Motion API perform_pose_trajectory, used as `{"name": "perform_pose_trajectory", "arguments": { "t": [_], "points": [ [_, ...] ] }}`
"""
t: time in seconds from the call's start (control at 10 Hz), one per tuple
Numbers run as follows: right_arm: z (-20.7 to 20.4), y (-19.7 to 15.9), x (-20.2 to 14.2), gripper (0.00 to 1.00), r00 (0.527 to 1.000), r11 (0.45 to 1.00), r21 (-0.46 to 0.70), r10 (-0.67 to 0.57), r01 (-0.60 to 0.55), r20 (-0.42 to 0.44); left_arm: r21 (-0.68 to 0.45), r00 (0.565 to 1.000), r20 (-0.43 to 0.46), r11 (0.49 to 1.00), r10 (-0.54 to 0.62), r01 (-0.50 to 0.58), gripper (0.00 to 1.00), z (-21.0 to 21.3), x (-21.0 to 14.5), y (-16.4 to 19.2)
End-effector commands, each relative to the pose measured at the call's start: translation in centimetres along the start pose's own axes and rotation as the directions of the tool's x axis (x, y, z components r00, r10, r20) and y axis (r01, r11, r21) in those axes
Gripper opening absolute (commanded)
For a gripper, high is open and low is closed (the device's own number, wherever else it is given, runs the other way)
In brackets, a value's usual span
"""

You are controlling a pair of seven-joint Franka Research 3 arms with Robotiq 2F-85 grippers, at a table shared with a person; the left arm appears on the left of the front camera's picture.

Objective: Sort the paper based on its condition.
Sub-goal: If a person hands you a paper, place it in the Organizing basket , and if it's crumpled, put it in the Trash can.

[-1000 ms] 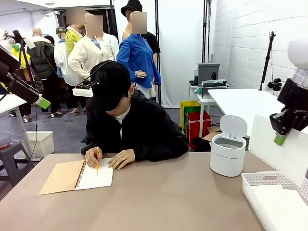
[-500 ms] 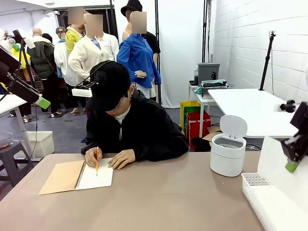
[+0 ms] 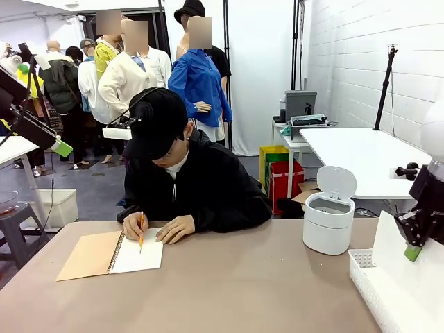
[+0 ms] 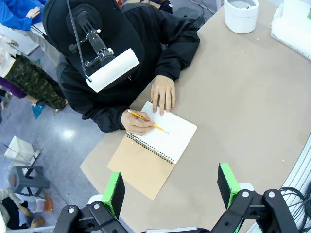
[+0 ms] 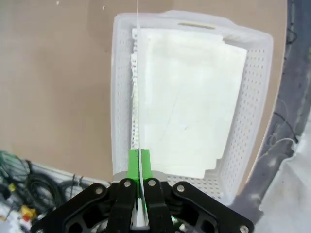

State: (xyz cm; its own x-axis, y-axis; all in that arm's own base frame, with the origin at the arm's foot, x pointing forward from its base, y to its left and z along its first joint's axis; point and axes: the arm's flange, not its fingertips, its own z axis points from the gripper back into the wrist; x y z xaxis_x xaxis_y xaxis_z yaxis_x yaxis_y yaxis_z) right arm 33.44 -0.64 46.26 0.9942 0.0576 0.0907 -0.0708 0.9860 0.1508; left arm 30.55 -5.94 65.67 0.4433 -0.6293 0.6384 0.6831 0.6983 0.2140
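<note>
A flat white sheet of paper (image 3: 409, 295) hangs upright from my right gripper (image 3: 414, 251), which is shut on its top edge at the table's right. The sheet's lower part dips into the white perforated basket (image 3: 358, 266). In the right wrist view the held sheet (image 5: 137, 73) appears edge-on as a thin line, pinched by my right gripper (image 5: 139, 160) over the basket's left side. Flat white sheets (image 5: 189, 102) lie stacked inside the basket (image 5: 117, 97). My left gripper (image 4: 171, 187) stands open high above the table with nothing between its fingers.
A person sits at the far side, writing with a pencil (image 3: 140, 232) in a spiral notebook (image 3: 111, 253) with a tan cover, also seen as the notebook (image 4: 155, 150) from above. A small white lidded bin (image 3: 328, 223) stands open left of the basket.
My right gripper has come down with the sheet, lowering it into the basket. The person keeps writing; the left arm has not moved.
</note>
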Motion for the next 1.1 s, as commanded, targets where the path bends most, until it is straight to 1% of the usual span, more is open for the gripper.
{"name": "perform_pose_trajectory", "arguments": {
  "t": [0.0,0.2,0.3,0.4,0.5,0.6,0.7,1.0],
  "points": [
    [-4.7,1.0,-2.7,0.0,0.999,0.999,-0.002,-0.046,0.046,0.019,-0.001,1.0,0.001,1.0,0.0,0.0,1.0,0.0,0.0,0.0],
    [-6.2,2.5,-3.3,0.0,0.998,0.999,-0.007,-0.052,0.052,0.035,-0.001,1.0,0.001,1.0,0.0,0.0,1.0,0.0,0.0,0.0],
    [-6.7,3.0,-3.4,0.0,0.998,0.999,-0.012,-0.037,0.037,0.044,-0.001,1.0,0.001,1.0,0.0,0.0,1.0,0.0,0.0,0.0],
    [-7.1,3.5,-3.7,0.0,0.995,0.998,-0.035,-0.041,0.044,0.087,-0.001,1.0,0.001,1.0,0.0,0.0,1.0,0.0,0.0,0.0],
    [-7.1,3.8,-4.1,0.0,0.996,0.999,-0.042,-0.03,0.034,0.083,-0.001,1.0,0.001,1.0,0.0,0.0,1.0,0.0,0.0,0.0],
    [-6.8,4.0,-4.3,0.0,0.998,1.0,-0.013,-0.024,0.025,0.056,-0.001,1.0,0.001,1.0,0.0,0.0,1.0,0.0,0.0,0.0],
    [-2.2,3.7,2.3,0.0,0.999,0.999,-0.037,-0.015,0.017,0.046,-0.001,1.0,0.001,1.0,0.0,0.0,1.0,0.0,0.0,0.0],
    [-2.2,3.7,2.3,0.0,0.999,0.999,-0.037,-0.015,0.017,0.046,-0.001,1.0,0.001,1.0,0.0,0.0,1.0,0.0,0.0,0.0]
  ]
}}
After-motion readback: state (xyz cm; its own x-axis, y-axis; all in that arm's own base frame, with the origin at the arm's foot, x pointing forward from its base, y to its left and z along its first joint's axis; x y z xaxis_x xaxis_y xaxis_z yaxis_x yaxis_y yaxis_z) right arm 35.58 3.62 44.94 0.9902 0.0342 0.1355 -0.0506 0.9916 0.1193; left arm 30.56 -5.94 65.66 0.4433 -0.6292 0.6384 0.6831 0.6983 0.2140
